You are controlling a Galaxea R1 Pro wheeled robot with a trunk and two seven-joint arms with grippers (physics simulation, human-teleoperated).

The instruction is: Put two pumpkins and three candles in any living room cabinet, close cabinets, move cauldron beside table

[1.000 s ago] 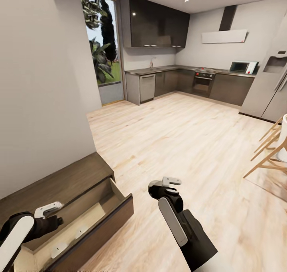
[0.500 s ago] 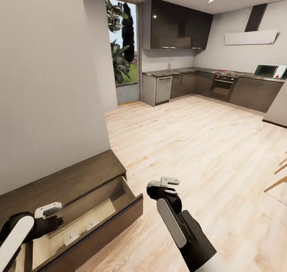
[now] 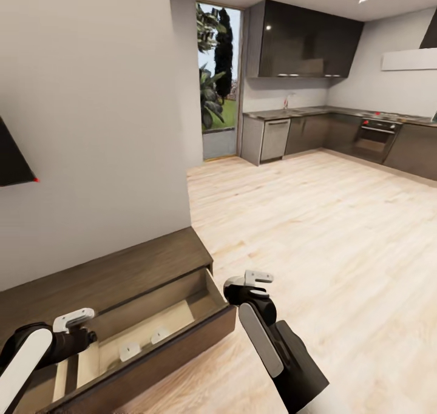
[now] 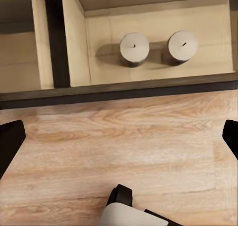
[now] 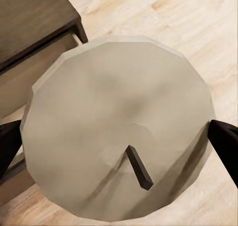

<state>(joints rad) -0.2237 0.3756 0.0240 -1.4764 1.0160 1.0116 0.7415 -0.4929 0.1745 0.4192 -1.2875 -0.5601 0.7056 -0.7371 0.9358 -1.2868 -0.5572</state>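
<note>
Head view: cabinet (image 3: 115,280) against the wall, its drawer (image 3: 164,341) pulled out, two candles (image 3: 145,343) inside. Left gripper (image 3: 76,323) hovers over the drawer; right gripper (image 3: 255,283) just beside its front corner (kitchen beyond).

Left wrist view: two candles (image 4: 134,48) side by side on the pale drawer floor; fingers spread wide, nothing between them.

Right wrist view: third candle (image 5: 119,151), wick up, clamped between the fingertips (image 5: 225,141).

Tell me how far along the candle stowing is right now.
Done: two candles stand in the open drawer of the cabinet. In hand: the right gripper is shut on a third candle, beside the drawer. Left: drop it in and close the drawer. The left gripper is open.
</note>
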